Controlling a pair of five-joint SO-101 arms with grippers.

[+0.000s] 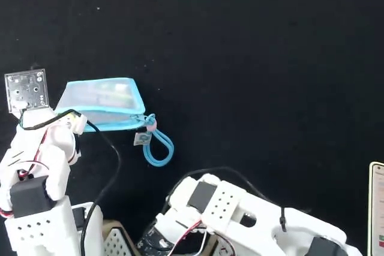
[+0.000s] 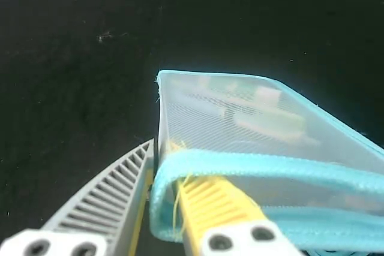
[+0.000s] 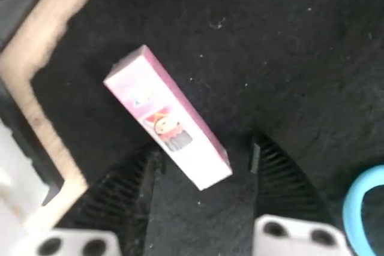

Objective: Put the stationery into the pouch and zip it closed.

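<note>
Pouch (image 2: pixel 240 136) contents blurry thru mesh (can't ID); blue loop (image 3: pixel 349 202) cut off, rt wrist view edge.

In the high view the left arm (image 1: pixel 42 166), at 8 o'clock, is white-shelled, with a black motor block, a perforated base, thin red and white wires and a black cable (image 1: pixel 117 160) curving off toward 6 o'clock. A square grey plate (image 1: pixel 26 91) with small holes caps its end. The left pincer (image 2: pixel 163 148) has a grey ribbed finger (image 2: pixel 114 196) and a yellow ribbed finger (image 2: pixel 210 202), each on a white mount with two screw holes. The right arm (image 1: pixel 222 205), at 6 o'clock, is white with a dotted panel. The right pincer (image 3: pixel 204 154) has dark ribbed fingers (image 3: pixel 276 172).
</note>
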